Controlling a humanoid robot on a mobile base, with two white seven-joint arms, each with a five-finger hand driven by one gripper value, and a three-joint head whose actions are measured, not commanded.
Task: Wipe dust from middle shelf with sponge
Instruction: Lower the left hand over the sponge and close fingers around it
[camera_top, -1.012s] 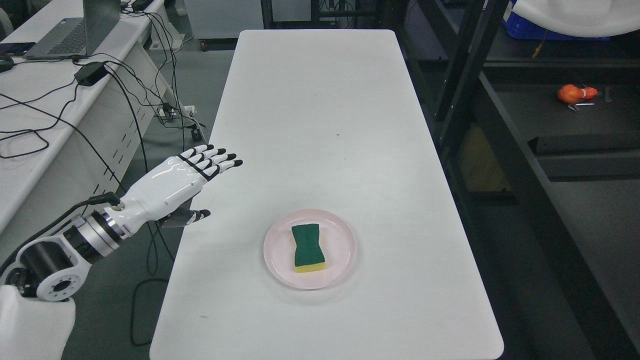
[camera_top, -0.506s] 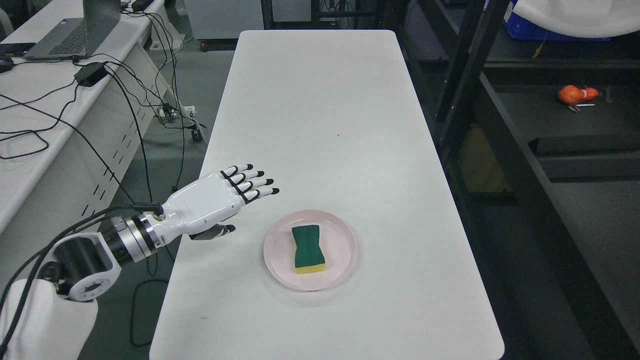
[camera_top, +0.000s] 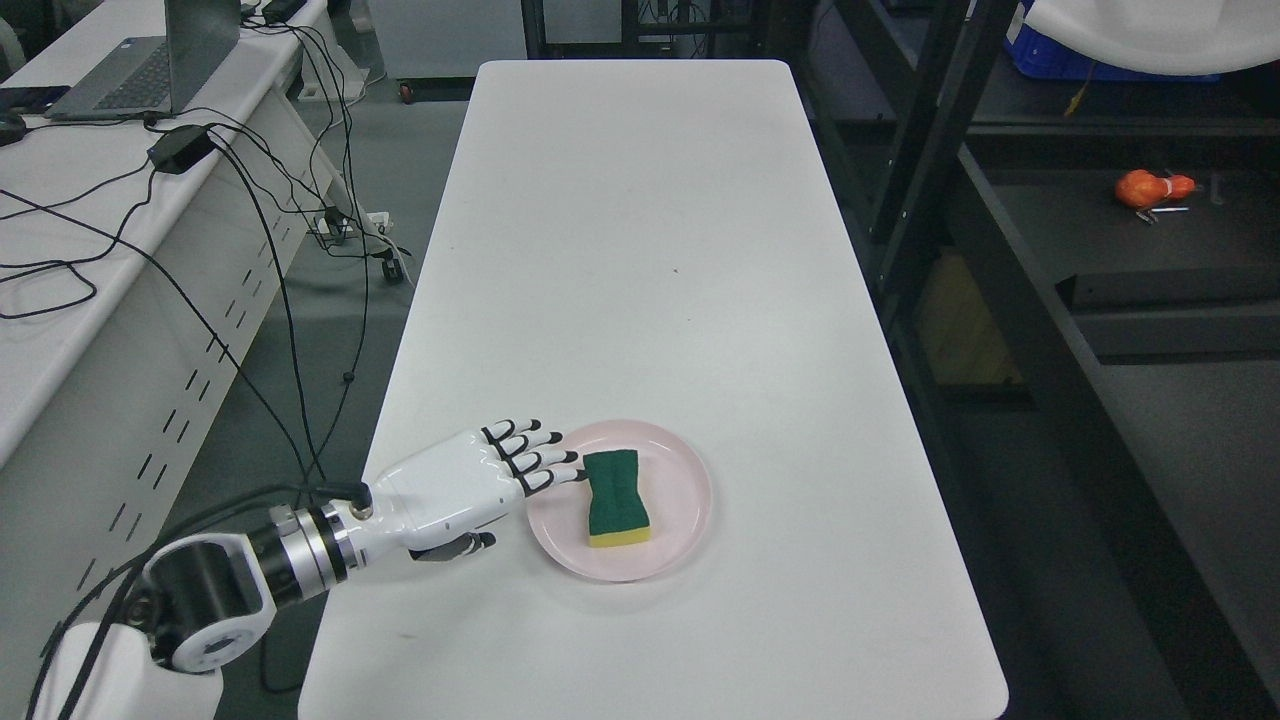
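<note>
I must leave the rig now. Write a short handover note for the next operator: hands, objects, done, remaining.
Left hand: open, fingers extended over the rim of the round pink plate, beside the sponge, not gripping.
Right hand: not in view.
Green-and-yellow rectangular sponge: lying on the plate, on the white table.
Done: nothing yet; sponge not picked up.
Left: grasp sponge, wipe the dark metal shelf to the right.

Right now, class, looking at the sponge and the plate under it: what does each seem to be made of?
The sponge: a matte dark green scouring layer on a yellow base, probably foam, visible only as a strip at the near edge. The plate: pale pink, smooth, with a soft sheen along the rim; plastic or glazed ceramic, the look leaves it open.
</note>
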